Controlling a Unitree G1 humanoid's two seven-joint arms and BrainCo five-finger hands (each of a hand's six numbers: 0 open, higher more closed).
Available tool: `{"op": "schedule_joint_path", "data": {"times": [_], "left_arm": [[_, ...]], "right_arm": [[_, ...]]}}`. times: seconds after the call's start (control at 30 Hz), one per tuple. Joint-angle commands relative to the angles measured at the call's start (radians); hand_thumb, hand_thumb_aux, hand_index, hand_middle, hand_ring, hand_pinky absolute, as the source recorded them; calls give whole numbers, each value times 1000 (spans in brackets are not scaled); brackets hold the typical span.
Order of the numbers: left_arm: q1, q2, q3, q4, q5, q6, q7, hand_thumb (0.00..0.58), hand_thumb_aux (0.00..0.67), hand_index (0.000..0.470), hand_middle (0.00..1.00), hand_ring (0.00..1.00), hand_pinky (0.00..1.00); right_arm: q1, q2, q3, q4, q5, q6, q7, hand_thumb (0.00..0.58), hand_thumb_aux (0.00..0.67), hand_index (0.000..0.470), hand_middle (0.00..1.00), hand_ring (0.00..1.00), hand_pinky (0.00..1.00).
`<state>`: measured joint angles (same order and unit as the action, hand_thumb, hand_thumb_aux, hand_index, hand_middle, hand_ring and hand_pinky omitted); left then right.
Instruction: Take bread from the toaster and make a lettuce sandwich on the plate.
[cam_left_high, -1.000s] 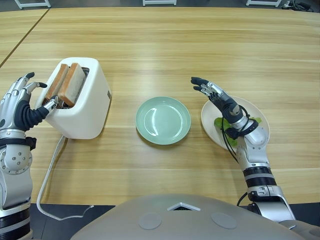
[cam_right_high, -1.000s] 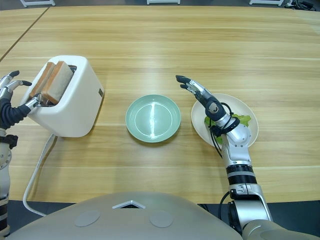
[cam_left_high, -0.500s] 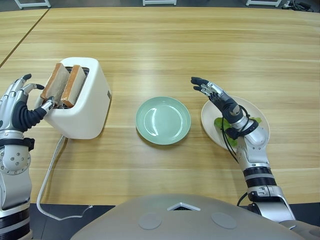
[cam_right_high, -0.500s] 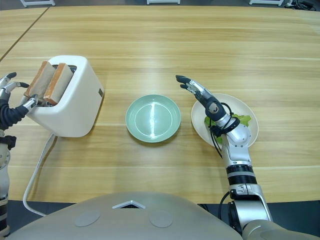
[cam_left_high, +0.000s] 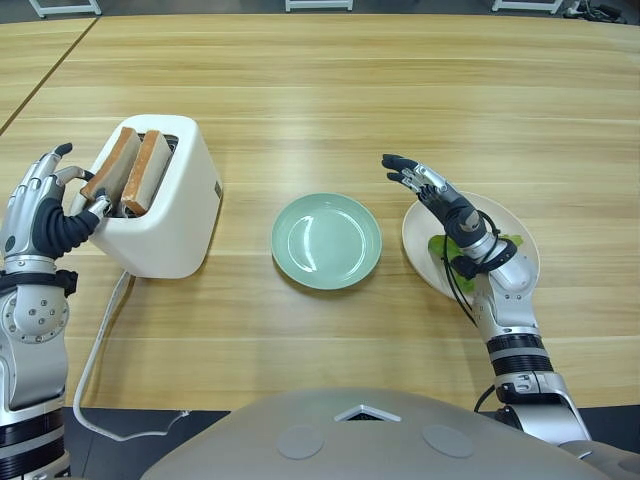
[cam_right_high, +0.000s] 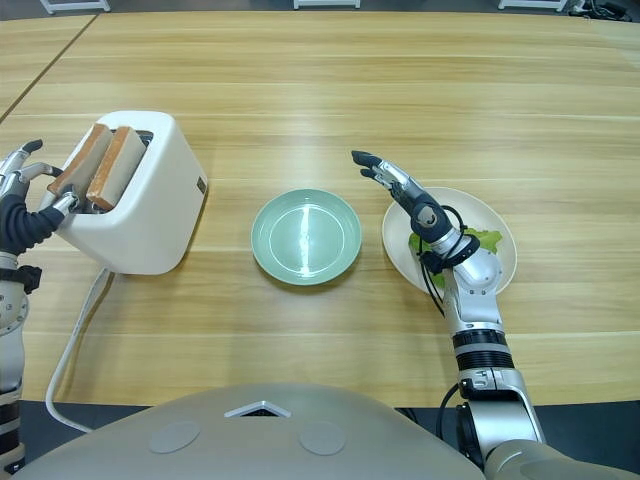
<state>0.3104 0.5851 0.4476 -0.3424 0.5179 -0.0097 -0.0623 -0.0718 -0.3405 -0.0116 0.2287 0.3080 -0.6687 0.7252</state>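
A white toaster (cam_left_high: 172, 210) stands at the left with two bread slices (cam_left_high: 128, 172) sticking up from its slots. My left hand (cam_left_high: 45, 215) is at the toaster's left side, fingers spread, thumb tip touching near the slices' lower left end; it grips the left slice between thumb and fingers. An empty green plate (cam_left_high: 327, 240) lies in the middle. A cream plate (cam_left_high: 519, 236) at the right carries a lettuce leaf (cam_right_high: 484, 239). Above that plate's left part my right hand (cam_left_high: 432, 190) hovers with its fingers stretched out, holding nothing.
The toaster's white cord (cam_left_high: 95, 360) runs from its base toward the table's near edge. The wooden table (cam_left_high: 330, 90) stretches bare behind the plates.
The bread slices stick up as high out of the toaster as a second ago. My left hand drew slightly left, then came back toward the toaster. The right arm has not moved.
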Motion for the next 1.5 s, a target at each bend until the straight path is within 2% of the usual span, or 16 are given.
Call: {"op": "schedule_joint_path", "data": {"times": [0.03, 0.23, 0.37, 0.47, 0.6, 0.77, 1.03, 1.23, 1.3, 1.5], "left_arm": [[-16, -6, 54, -12, -40, -48, 44, 580, 670, 470, 0, 0, 0], [-88, -16, 241, -181, -122, -105, 133, 580, 670, 470, 0, 0, 0], [-130, -29, 261, -283, -153, -134, 139, 580, 670, 470, 0, 0, 0], [-160, -44, 222, -367, -158, -129, 121, 580, 670, 470, 0, 0, 0], [-208, -71, 44, -412, -142, -106, 57, 580, 670, 470, 0, 0, 0], [-295, -131, -297, -353, -53, -78, -37, 580, 670, 470, 0, 0, 0], [-347, -188, -569, -162, 87, -97, -81, 580, 670, 470, 0, 0, 0], [-411, -206, -752, 98, 310, -183, 39, 580, 670, 470, 0, 0, 0], [-431, -200, -821, 165, 443, -202, 114, 580, 670, 470, 0, 0, 0], [-439, -196, -939, 263, 653, -225, 296, 580, 670, 470, 0, 0, 0]], "right_arm": [[2, 0, -3, -7, -15, -1, -5, 0, 0, 0, 0, 0, 0], [-2, 2, -3, 2, -17, -3, -5, 0, 0, 0, 0, 0, 0], [-9, 6, 0, 11, -20, -5, -6, 0, 0, 0, 0, 0, 0], [-18, 9, 4, 19, -21, -5, -4, 0, 0, 0, 0, 0, 0], [-27, 14, 5, 27, -25, -6, -2, 0, 0, 0, 0, 0, 0], [-38, 20, 8, 41, -31, -10, -2, 0, 0, 0, 0, 0, 0], [-54, 29, 18, 51, -38, -12, 3, 0, 0, 0, 0, 0, 0], [-63, 33, 23, 56, -40, -12, 8, 0, 0, 0, 0, 0, 0], [-67, 34, 26, 59, -40, -12, 11, 0, 0, 0, 0, 0, 0], [-71, 36, 32, 58, -39, -11, 13, 0, 0, 0, 0, 0, 0]]}}
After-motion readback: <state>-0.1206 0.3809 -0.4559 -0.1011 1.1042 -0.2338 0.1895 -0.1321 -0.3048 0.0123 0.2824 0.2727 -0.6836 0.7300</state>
